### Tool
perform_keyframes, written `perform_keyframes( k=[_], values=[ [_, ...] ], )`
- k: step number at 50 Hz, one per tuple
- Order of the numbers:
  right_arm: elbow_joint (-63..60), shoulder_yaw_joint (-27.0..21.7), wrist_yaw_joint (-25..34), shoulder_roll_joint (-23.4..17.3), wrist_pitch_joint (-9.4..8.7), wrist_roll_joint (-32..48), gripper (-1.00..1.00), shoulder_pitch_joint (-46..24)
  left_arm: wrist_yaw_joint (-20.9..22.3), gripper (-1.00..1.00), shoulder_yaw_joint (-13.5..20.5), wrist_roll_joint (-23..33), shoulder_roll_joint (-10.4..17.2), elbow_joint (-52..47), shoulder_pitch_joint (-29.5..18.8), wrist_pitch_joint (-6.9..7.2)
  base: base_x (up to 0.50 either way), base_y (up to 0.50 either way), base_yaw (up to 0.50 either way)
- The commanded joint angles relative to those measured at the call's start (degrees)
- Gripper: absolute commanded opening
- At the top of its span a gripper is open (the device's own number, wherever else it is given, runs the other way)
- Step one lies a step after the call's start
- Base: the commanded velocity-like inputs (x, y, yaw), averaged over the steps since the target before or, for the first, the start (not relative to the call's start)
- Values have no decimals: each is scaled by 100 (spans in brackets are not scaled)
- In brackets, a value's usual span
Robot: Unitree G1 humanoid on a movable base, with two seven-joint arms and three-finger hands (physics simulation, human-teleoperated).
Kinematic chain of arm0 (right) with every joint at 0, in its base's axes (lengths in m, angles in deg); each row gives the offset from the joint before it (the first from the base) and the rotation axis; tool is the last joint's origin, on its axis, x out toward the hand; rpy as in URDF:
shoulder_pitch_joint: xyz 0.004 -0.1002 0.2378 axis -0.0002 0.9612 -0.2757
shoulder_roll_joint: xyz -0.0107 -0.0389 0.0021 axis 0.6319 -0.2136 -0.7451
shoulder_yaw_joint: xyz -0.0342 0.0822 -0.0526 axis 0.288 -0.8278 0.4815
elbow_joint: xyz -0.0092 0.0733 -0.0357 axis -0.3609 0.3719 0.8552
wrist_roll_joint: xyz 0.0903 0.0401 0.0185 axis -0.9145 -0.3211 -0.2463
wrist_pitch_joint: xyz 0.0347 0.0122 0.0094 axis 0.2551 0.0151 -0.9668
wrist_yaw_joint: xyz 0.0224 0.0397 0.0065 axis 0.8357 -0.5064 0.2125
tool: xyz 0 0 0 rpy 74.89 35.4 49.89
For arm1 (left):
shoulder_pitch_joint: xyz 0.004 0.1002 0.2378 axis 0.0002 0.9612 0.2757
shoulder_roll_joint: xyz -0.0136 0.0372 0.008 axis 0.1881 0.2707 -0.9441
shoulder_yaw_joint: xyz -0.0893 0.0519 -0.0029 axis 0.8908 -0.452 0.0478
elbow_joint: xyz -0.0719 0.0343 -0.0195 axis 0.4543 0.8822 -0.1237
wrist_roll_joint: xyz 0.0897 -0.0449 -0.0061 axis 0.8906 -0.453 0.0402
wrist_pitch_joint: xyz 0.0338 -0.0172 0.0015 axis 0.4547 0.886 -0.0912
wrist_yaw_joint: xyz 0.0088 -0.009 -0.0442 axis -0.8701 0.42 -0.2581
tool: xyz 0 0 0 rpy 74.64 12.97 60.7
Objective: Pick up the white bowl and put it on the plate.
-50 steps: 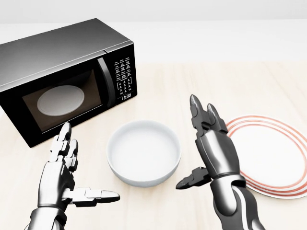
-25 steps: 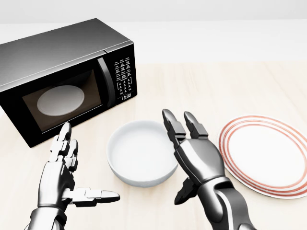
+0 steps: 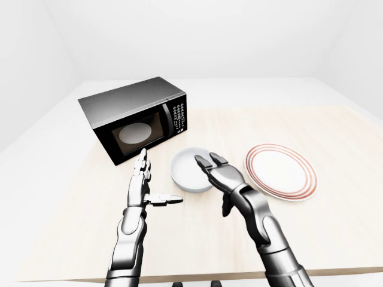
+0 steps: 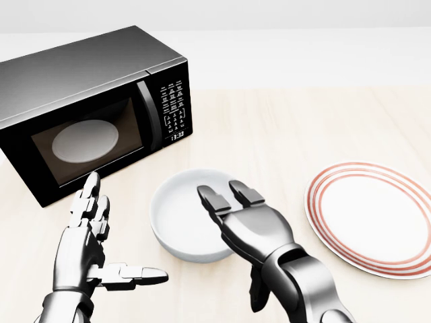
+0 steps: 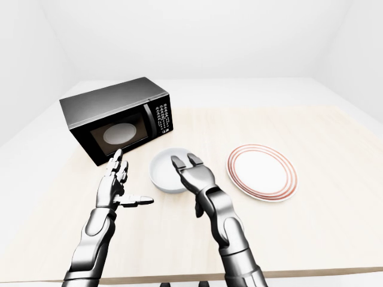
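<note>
A: What do the eye views add?
B: The whole bench and both forearms. The head view crops closer.
A: The white bowl?
B: Mid-bench, left of the plate, near the microwave. The right hand, fingers spread, overlaps its right rim.
A: The left hand?
B: Open, left of the bowl, apart.

A simulated kitchen-like room with bare white walls. A black microwave, a white bowl and a red-ringed plate sit on a pale wooden table.
</note>
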Motion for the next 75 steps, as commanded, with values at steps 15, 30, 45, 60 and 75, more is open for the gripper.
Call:
perform_keyframes(
  k=[15,30,45,60,75],
  values=[
    [430,98,896,31,0,311,100,-109,1,100,0,1,0,0,0,-2,0,0,0],
    [1027,124,605,122,0,326,100,-424,1,100,0,1,0,1,0,-3,0,0,0],
    [1368,154,461,212,0,350,100,-710,-1,100,0,1,0,0,0,1,0,0,0],
    [1711,198,305,273,0,429,100,-864,0,100,0,2,0,0,0,-1,0,0,0],
    [2137,223,26,293,0,524,100,-962,1,100,0,1,0,0,0,-2,0,0,0]
  ],
)
